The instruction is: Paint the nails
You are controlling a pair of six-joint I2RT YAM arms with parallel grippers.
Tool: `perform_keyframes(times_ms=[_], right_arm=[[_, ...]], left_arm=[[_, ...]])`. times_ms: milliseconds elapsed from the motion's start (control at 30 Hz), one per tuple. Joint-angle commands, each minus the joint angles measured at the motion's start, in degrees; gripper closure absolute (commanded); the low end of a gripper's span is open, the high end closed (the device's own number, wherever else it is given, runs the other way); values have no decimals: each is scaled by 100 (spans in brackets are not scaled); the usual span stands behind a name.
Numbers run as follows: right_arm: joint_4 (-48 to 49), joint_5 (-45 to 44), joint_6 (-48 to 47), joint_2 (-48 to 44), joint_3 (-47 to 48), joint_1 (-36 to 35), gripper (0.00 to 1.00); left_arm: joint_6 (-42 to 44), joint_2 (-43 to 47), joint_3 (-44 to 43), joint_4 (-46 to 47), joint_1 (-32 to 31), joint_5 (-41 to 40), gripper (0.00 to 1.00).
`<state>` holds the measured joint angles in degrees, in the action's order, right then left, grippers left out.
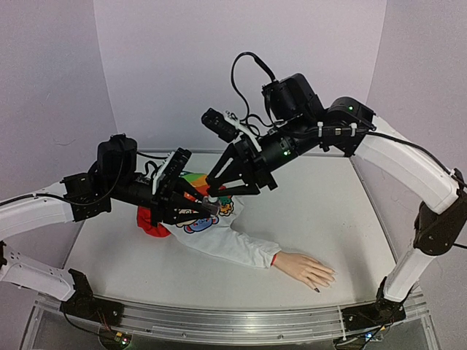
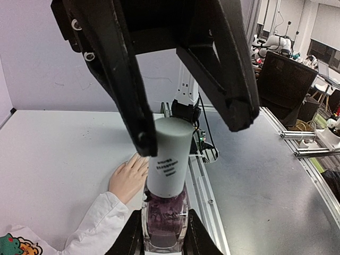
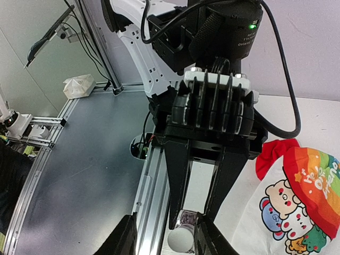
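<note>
A pale mannequin hand (image 1: pixel 306 267) lies palm down near the table's front edge. Its nails are tiny, and one nail (image 1: pixel 318 290) is dark. In the left wrist view the hand (image 2: pixel 126 179) shows behind the bottle, with the fingertips partly hidden. My left gripper (image 1: pixel 204 210) is shut on a small clear bottle (image 2: pixel 163 223) of dark purple polish with a pale cap (image 2: pixel 170 158). It holds the bottle above the table. My right gripper (image 1: pixel 215 191) straddles the cap (image 3: pixel 180 240). One finger (image 2: pixel 139 127) touches the cap and the other (image 2: pixel 236 106) stands apart from it.
A white sleeve (image 1: pixel 233 246) runs from the hand to a colourful cartoon shirt (image 3: pixel 297 212) with a red part (image 1: pixel 152 224) under the arms. An aluminium rail (image 1: pixel 241 321) edges the table front. White walls close in the back and sides.
</note>
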<state>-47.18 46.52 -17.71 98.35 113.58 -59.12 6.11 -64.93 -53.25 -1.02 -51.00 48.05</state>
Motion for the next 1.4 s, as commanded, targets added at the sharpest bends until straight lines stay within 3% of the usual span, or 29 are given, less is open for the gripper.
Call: perform_keyframes(times_ms=[0,367,467,567,700,767,867,1000,1100,1233,1367], right_arm=[[110,67,21,79,139,-37,66],[108,-102,80,121,74,-45,83],[107,-267,115,115,35,-71,88],[149,-692,282,123,-57,-110,98],[503,-1940,992,183,-402,-207,100],[910,-2988,1577,163,-694,-287,100],[1681,-4628,3068,147,-1116,-424,100],[1775,-6621,4716,487,-890,-757,100],[1129,-7470,5424,1086,77,-1026,100],[913,-7345,5548,1466,691,-1082,100],[842,-7330,5276,1257,640,-1057,98]], left_arm=[[22,31,-309,137,5,114,100],[20,155,-255,137,8,-152,100],[2,254,-213,178,6,-492,100],[-119,330,-203,254,6,-1348,100],[-422,442,-87,530,11,-3269,100],[-536,462,4,704,11,-4352,100],[-764,419,157,1050,5,-5818,100],[-756,31,46,1317,10,-6948,100],[-621,-476,-304,1176,-1,-7117,100],[-620,-711,-403,1207,2,-6757,100],[-454,-569,-211,1187,3,-6276,100]])
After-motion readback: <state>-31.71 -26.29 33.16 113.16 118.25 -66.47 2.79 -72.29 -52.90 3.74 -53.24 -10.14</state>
